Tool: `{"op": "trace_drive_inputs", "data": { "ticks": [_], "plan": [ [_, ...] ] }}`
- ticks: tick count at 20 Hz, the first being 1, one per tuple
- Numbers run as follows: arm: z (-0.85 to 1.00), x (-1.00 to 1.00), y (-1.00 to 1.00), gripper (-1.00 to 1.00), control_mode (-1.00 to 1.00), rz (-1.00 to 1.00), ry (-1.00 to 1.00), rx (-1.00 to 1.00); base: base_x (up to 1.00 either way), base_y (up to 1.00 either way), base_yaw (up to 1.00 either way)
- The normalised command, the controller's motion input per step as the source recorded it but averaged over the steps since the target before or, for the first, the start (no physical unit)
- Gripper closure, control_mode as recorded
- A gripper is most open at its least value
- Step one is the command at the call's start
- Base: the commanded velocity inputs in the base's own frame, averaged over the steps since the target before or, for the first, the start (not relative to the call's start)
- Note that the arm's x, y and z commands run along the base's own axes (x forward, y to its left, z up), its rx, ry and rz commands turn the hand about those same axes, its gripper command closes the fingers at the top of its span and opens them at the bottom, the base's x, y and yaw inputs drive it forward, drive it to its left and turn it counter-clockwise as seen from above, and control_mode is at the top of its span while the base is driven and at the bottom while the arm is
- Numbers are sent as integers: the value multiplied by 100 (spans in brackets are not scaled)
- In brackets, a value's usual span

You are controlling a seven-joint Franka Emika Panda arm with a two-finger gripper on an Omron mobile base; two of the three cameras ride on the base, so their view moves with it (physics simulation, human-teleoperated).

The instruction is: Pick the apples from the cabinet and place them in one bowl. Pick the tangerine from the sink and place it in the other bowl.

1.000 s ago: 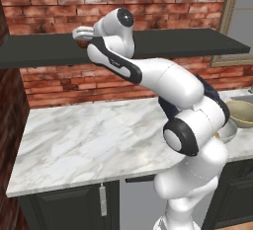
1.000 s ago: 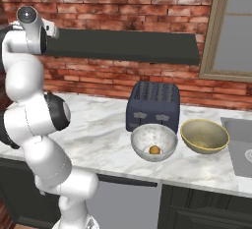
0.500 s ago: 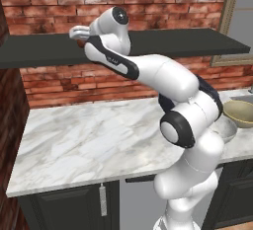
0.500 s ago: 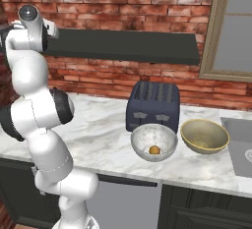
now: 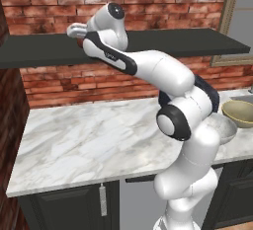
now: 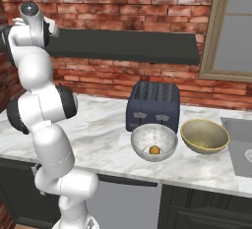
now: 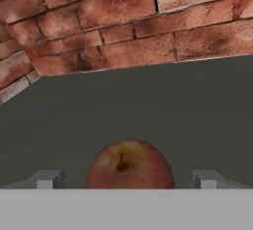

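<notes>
A red apple with a yellow patch [image 7: 130,165] sits on the dark cabinet shelf [image 7: 148,105] close to the brick wall. My gripper [image 7: 127,178] is open, with one fingertip [image 7: 47,178] on each side of the apple and a gap to both. In the left base view the gripper [image 5: 72,30] reaches over the shelf [image 5: 173,44] at its left part. The pale grey-white bowl [image 6: 167,135] stands in front of the toaster and holds a small yellow-orange fruit [image 6: 154,150], by its look the second apple. The tan-olive bowl [image 6: 204,135] stands to its right, beside the sink [image 6: 240,147]. The tangerine is out of view.
A dark toaster [image 6: 152,106] stands on the marble counter [image 5: 84,140] behind the bowls. A brick wall runs behind the shelf. A window frame [image 6: 211,31] is at the shelf's right end. Dark cabinet doors [image 5: 64,209] lie below the counter.
The hand has shifted a little to the left and up along the shelf, and the arm's upper links have swung with it. The jaws stayed open.
</notes>
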Motion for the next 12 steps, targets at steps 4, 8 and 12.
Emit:
{"op": "trace_drive_inputs", "data": {
  "ticks": [4,8,12],
  "plan": [
    [-1,13,1,-100,-100,0,0,0,0,0,0],
    [-3,4,0,-100,-100,1,0,0,0,0,0],
    [0,0,1,-100,-100,1,0,0,0,0,0]
  ]
}}
